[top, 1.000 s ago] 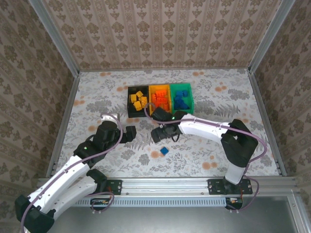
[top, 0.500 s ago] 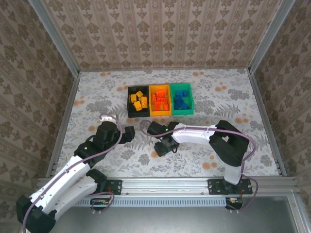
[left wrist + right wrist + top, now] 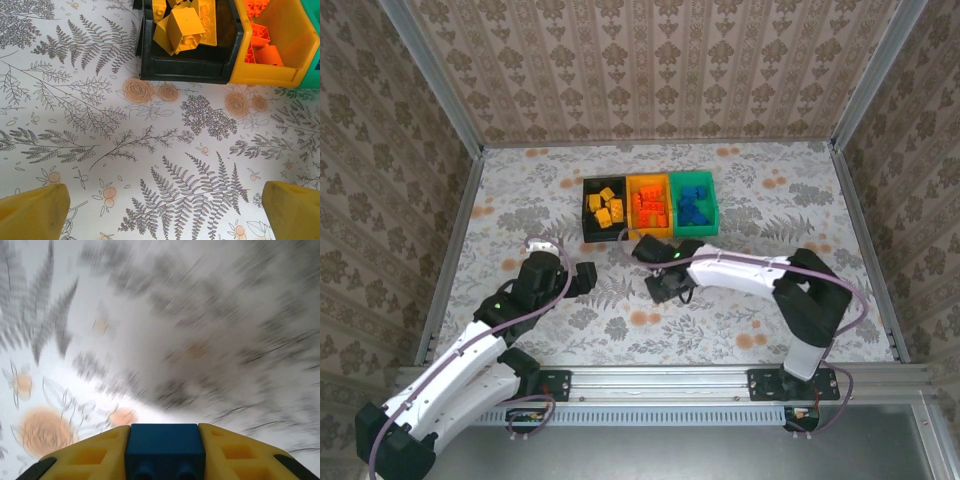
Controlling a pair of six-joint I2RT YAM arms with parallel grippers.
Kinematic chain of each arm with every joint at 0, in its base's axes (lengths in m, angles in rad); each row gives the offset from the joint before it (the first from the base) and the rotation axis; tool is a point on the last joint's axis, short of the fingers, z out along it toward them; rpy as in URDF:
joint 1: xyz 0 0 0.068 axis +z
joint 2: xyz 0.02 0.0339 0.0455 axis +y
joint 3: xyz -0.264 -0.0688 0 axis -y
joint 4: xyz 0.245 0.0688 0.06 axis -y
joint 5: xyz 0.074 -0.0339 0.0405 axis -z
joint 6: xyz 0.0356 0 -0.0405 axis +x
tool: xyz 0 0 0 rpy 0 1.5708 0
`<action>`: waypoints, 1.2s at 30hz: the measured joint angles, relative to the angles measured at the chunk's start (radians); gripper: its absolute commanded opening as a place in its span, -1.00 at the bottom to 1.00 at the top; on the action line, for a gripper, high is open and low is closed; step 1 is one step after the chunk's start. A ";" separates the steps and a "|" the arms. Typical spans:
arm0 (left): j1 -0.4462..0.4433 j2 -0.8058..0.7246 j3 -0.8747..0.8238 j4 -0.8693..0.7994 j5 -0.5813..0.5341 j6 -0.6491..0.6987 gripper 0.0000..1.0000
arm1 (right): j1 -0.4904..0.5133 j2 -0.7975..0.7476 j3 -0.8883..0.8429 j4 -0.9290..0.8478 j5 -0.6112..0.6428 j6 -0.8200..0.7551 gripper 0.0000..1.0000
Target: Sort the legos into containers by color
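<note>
Right fingers (image 3: 90, 455) clamped on a blue lego (image 3: 165, 447), which sits between the yellow pads above the floral desk (image 3: 150, 150); the wrist view is motion-blurred. From the top camera, that arm's tip is in front of the yellow-orange bin (image 3: 650, 233), near it but apart. Left fingers (image 3: 35, 207) are spread wide with nothing between them, well above the desk in front of the black bin (image 3: 185, 67). Yellow legos (image 3: 182, 27) lie in the black bin, red-orange legos (image 3: 260, 45) in the yellow-orange bin, other blue legos (image 3: 694, 203) in the green bin (image 3: 695, 230).
</note>
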 measured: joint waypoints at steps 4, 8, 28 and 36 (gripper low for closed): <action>0.006 0.000 0.000 0.000 0.000 0.000 0.99 | -0.145 -0.039 0.106 0.016 0.054 -0.002 -0.28; 0.006 0.003 0.000 0.008 0.000 0.000 1.00 | -0.274 0.002 0.225 0.052 0.115 0.006 -0.26; 0.019 0.048 0.000 0.024 0.001 0.000 1.00 | -0.400 0.415 0.661 0.084 0.208 -0.019 0.67; 0.019 0.048 0.000 0.059 -0.066 0.005 0.99 | -0.395 0.066 0.222 0.279 0.221 0.006 0.77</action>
